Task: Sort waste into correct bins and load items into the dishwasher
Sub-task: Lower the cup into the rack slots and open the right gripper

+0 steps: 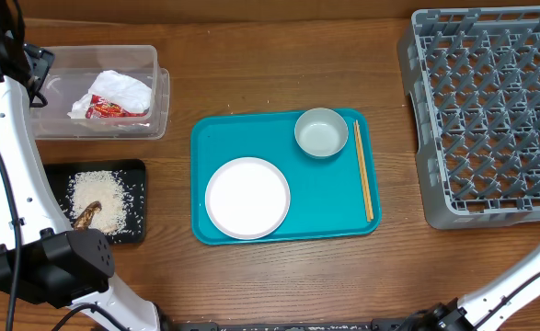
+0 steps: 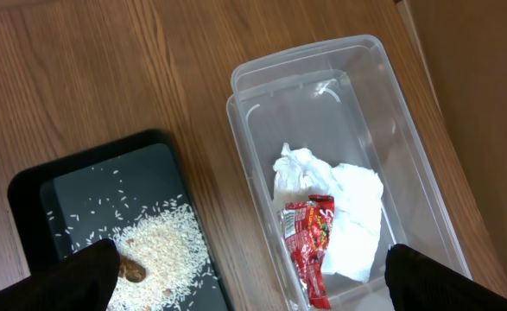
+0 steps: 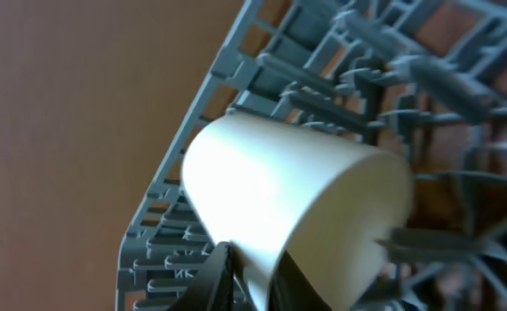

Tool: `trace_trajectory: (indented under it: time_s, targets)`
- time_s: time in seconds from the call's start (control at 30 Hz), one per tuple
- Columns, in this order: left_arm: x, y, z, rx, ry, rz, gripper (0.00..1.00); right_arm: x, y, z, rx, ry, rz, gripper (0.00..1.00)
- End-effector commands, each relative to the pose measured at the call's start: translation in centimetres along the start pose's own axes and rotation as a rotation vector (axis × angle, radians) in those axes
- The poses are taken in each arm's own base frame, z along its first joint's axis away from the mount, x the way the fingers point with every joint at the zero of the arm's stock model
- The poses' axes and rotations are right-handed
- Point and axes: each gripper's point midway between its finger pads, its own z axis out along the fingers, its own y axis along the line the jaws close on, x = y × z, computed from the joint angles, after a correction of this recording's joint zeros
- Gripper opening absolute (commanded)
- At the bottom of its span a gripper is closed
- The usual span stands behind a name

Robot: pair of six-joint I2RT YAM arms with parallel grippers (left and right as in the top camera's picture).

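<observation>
The crumpled napkin and red wrapper lie in the clear tub. The rice and brown scrap lie on the black tray. The white plate, pale saucer-bowl and chopsticks sit on the teal tray. My left gripper is open above the tub and black tray. My right gripper is shut on the rim of the small white cup, tilted over the grey rack.
The grey rack stands at the right edge of the table, with nothing visible in it in the overhead view. My left arm runs along the left side. In the left wrist view the napkin and wrapper lie together.
</observation>
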Motion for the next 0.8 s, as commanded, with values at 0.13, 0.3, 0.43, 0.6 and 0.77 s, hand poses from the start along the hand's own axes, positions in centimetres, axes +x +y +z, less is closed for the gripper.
trace_trajectory:
  time_s: [0.13,0.3,0.43,0.6,0.77]
  targets:
    - [-0.2,0.0,0.0,-0.009,-0.015,0.003,1.0,-2.7,-5.5,-4.2,0.242,-0.109,0.06,0.14]
    - [-0.2,0.0,0.0,-0.009,-0.015,0.002,1.0,-4.4,-3.3,-7.1,0.294,-0.164,0.036,0.16]
    - [-0.2,0.0,0.0,-0.009,-0.015,0.003,1.0,-5.6,-0.3,-8.4,0.296,-0.203,-0.012,0.16]
    - [-0.2,0.0,0.0,-0.009,-0.015,0.003,1.0,-4.9,3.6,-5.5,0.249,-0.177,-0.086,0.15]
    - [-0.2,0.0,0.0,-0.009,-0.015,0.003,1.0,-2.8,6.4,-0.6,0.326,-0.14,-0.233,0.09]
